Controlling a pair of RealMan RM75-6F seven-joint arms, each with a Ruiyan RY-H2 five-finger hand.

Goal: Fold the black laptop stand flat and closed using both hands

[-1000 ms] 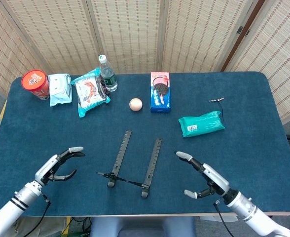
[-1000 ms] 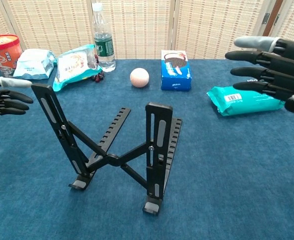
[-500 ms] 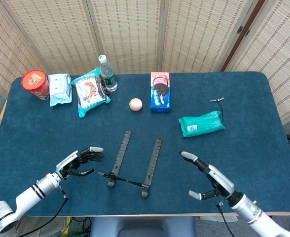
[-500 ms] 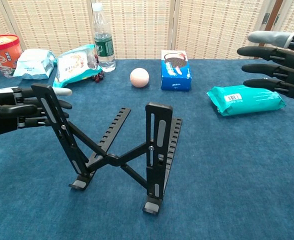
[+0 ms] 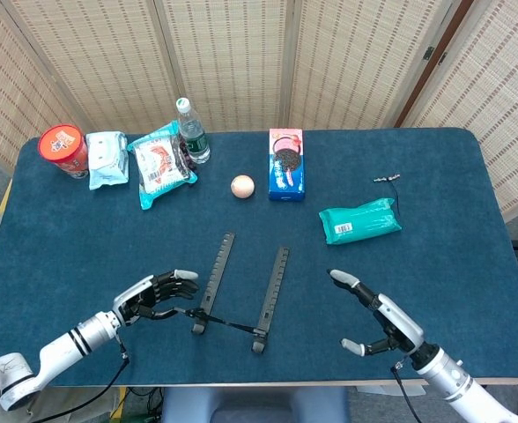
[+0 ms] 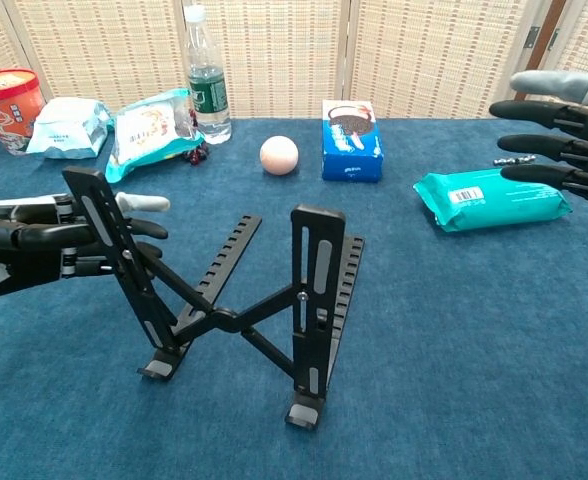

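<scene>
Laptop stand [image 6: 244,300] not folded yet: upright on the worktop [image 5: 453,229], uprights raised, crossed struts spread, rails splayed apart in head view. Left hand [image 5: 153,295] just beside the stand's left upright, fingers extended toward it and apart, holding nothing; in chest view fingers [image 6: 34,238] overlap the upright, contact can't be confirmed. Right hand [image 5: 378,322] well apart from the stand on the right side, fingers spread, empty; chest view shows only its fingertips [image 6: 554,115] at the frame edge above the teal packet [image 6: 489,200]. Judgement: approach stage only, no grasp on either side, whole fold still to do. Remaining: left hand onto the left upright, right hand across to the right upright [image 6: 314,290], uprights pressed down toward the base rails, then rails brought together so it lies flat. Stand sits near the front-centre of the worktop, apart from everything else. Beyond it: ball [image 5: 242,186], cookie box [image 5: 286,164], water bottle [image 5: 191,130], snack bags [image 5: 158,163], red cup [image 5: 62,148] along the far side; nothing in the way.
</scene>
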